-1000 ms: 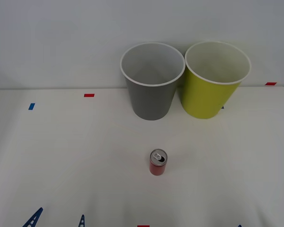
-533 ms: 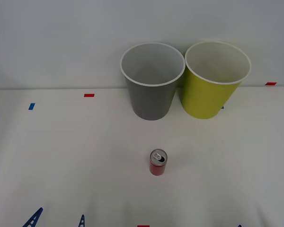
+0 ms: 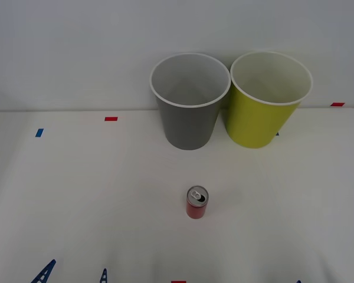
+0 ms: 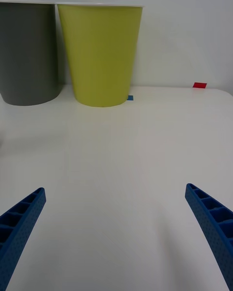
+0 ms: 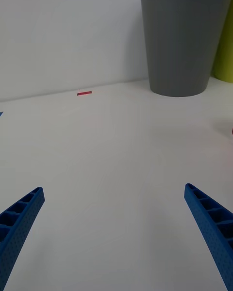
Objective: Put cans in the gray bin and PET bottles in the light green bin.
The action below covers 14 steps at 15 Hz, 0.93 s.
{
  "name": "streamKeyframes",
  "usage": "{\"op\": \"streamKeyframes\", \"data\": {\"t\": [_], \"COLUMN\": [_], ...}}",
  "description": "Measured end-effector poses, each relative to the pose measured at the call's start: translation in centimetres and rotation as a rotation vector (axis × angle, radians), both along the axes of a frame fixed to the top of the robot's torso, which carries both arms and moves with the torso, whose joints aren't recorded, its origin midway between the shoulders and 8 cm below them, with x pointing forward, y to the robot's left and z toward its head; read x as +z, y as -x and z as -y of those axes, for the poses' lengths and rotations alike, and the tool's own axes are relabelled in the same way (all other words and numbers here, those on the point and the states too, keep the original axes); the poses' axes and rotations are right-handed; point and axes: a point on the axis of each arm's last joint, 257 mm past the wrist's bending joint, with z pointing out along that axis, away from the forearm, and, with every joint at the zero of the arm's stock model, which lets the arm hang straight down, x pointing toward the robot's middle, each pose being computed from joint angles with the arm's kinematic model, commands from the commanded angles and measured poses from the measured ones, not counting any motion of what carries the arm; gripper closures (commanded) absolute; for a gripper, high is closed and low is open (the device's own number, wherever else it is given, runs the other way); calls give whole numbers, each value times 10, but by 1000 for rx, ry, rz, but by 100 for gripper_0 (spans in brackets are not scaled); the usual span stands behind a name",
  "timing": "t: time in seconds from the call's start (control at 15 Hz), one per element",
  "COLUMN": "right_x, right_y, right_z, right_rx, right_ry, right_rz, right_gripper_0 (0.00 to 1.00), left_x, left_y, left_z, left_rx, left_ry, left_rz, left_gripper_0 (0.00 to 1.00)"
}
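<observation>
Front view shows me the red can (image 3: pixel 197 202) upright, near the gray bin (image 3: pixel 189 100); my left gripper (image 5: pixel 114 237) and right gripper (image 4: pixel 114 237) hang released, well short of it.

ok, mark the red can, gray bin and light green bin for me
red can (image 3: pixel 196 207), front view, on its red side wall below the silver top.
gray bin (image 3: pixel 187 125), front view, on its outer gray wall.
light green bin (image 4: pixel 101 53), right wrist view, on its outer yellow-green wall.
</observation>
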Motion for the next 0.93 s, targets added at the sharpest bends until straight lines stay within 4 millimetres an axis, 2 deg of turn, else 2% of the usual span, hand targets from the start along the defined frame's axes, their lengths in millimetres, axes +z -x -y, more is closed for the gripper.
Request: {"op": "streamKeyframes", "data": {"t": [0.13, 0.33, 0.53, 0.73, 0.93], "right_x": [0, 0, 0, 0, 0], "right_y": [0, 0, 0, 0, 0], "right_z": [0, 0, 0, 0, 0], "right_rx": [0, 0, 0, 0, 0], "right_ry": [0, 0, 0, 0, 0], "right_rz": [0, 0, 0, 0, 0], "right_gripper_0": [0, 0, 0, 0, 0], "left_x": [-4, 1, 11, 18, 1], "left_y": [-2, -4, -11, -26, -36], "left_z": [0, -4, 1, 19, 37], "left_rx": [-10, -29, -79, -169, -258], "left_ry": [-10, -32, -42, -42, -50], "left_rz": [2, 24, 64, 108, 128], "left_gripper_0": [0, 0, 0, 0, 0]}}
